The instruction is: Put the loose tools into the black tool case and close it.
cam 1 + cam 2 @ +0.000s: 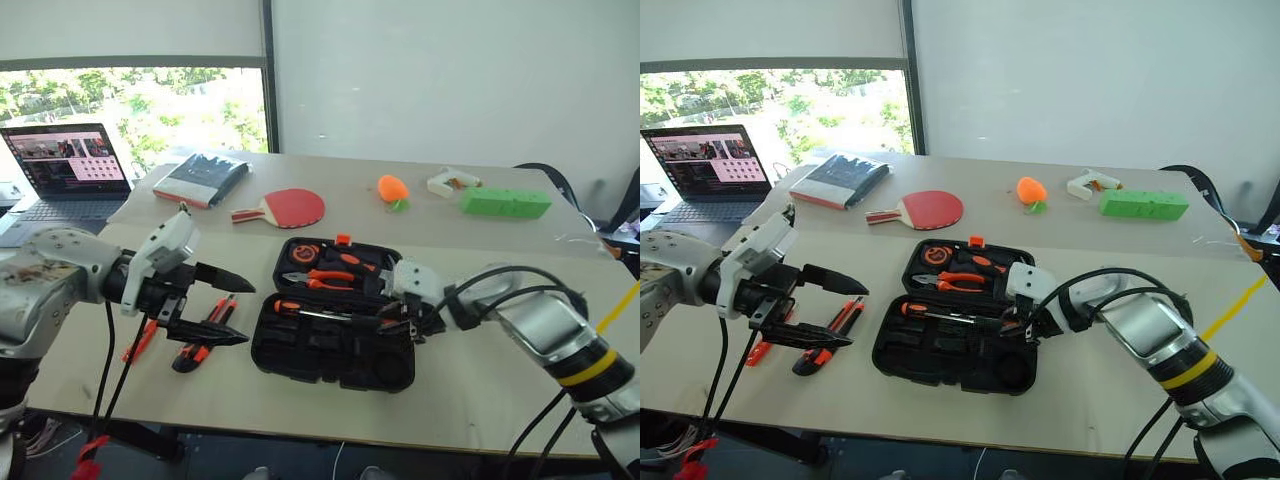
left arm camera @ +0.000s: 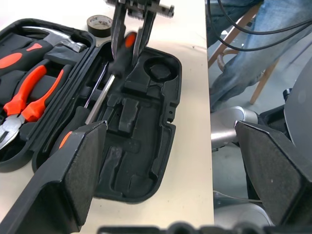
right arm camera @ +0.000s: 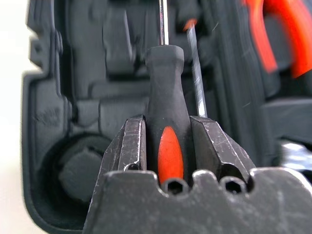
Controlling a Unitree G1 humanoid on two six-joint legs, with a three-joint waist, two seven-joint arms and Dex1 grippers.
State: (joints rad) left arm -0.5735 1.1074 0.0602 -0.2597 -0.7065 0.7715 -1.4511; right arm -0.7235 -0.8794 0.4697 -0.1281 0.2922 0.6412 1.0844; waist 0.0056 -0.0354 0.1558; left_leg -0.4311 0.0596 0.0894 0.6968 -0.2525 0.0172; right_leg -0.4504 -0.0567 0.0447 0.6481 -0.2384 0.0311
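The black tool case lies open on the table in front of me. One orange-and-black screwdriver lies inside its near half. My right gripper is over that half, shut on the handle of a second orange-and-black screwdriver, whose shaft points along the recesses. My left gripper hangs open and empty just left of the case. Under it on the table lie the utility knife and the slim orange screwdriver. The black tape roll sits on the table beside the case.
Orange-handled pliers and a hammer sit in the case's far half. Further back stand a laptop, a dark book, a red paddle, an orange object and a green block. A person's legs are beside the table.
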